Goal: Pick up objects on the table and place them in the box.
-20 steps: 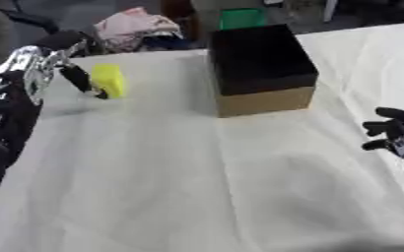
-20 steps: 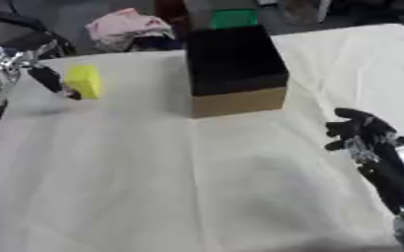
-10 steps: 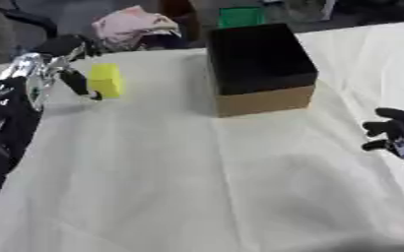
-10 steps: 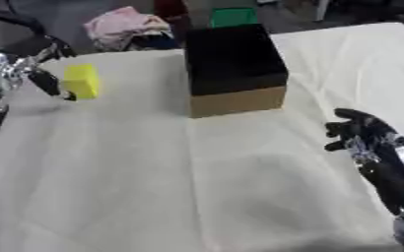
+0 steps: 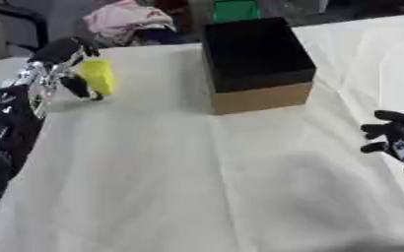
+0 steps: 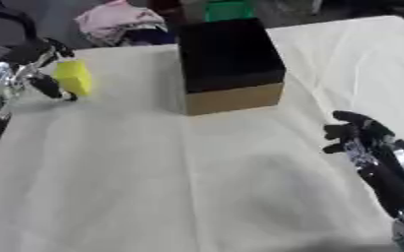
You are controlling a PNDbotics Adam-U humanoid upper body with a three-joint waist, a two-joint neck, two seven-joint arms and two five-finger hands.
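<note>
Yellow block, black-and-tan box, cream cloth

The block [image 5: 99,77] is plain bright yellow. The box [image 5: 255,64] is black on top and inside, with a tan cardboard front. The tablecloth [image 5: 205,177] is plain cream-white, unpatterned. The left hand [image 5: 63,64] is black with silver parts; the right hand [image 6: 360,138] is black. Beyond the table lie a pink bundle of cloth [image 5: 128,17] and a green object [image 5: 236,10].

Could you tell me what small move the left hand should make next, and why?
Probably move further over the yellow block and close the fingers on it: the left hand has its fingers open by the block, which still sits low by the table, left of the open box.
</note>
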